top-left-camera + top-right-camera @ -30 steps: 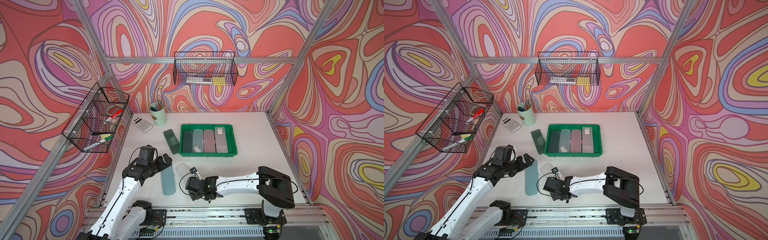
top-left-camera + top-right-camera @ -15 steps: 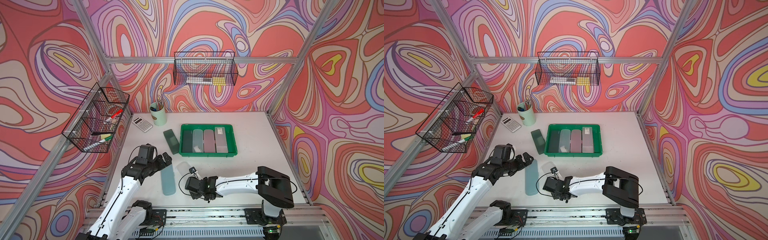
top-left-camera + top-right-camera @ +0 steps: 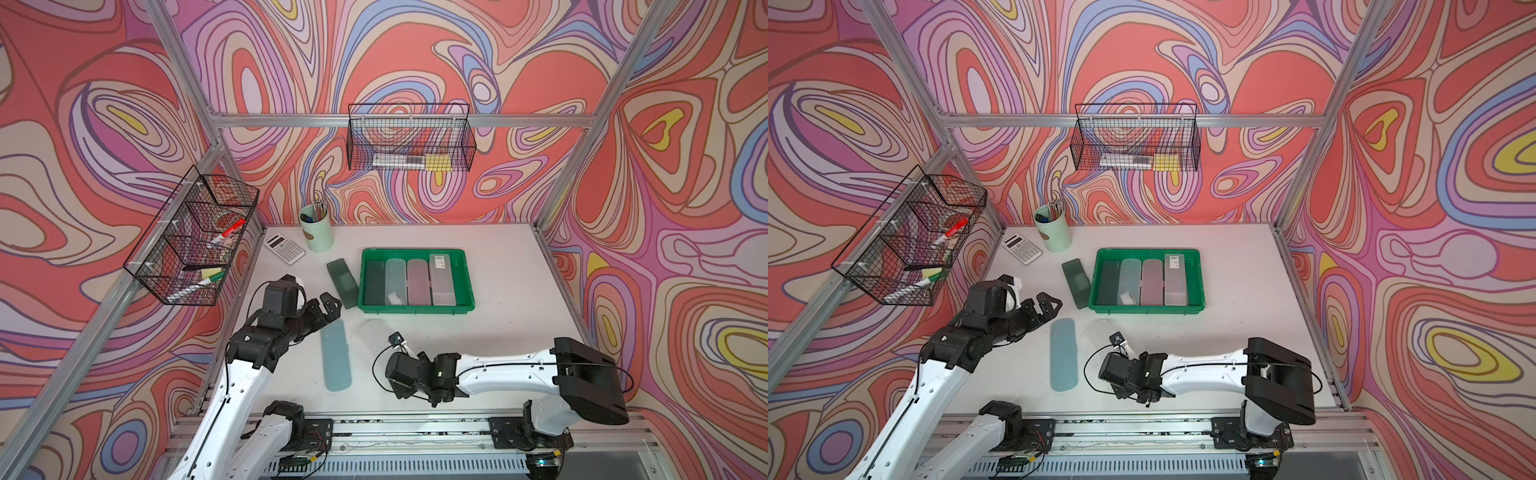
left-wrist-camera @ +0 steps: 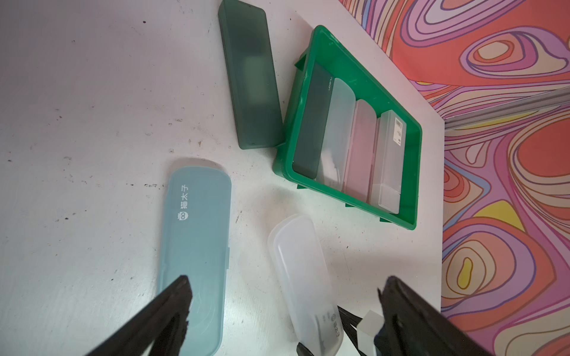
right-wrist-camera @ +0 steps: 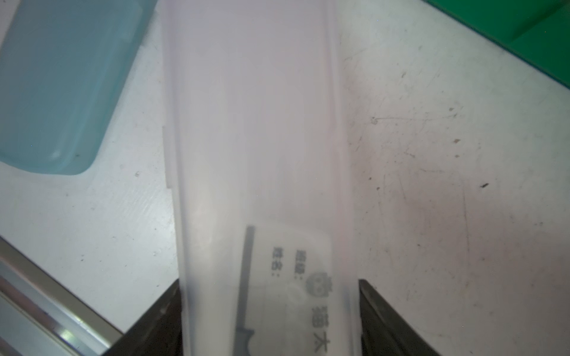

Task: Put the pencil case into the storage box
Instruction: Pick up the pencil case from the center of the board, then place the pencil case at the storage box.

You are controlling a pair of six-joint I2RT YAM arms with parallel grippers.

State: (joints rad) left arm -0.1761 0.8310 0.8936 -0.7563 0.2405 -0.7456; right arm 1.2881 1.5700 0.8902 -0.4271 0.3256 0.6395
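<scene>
Frosted white pencil case sits front-centre on table. Right gripper jaws narrowed to case width and pressed on both long edges at near end, so I read it as gripped. Can't tell if it's off table yet. Long axis runs from pincer toward 11 o'clock in both top views. Green storage box at roughly 12–1 o'clock from pincer, four cases inside lying 12–6. I expect lift plus slight clockwise yaw. Right arm nearer. Left gripper wide open, empty, off at 10 o'clock.
</scene>
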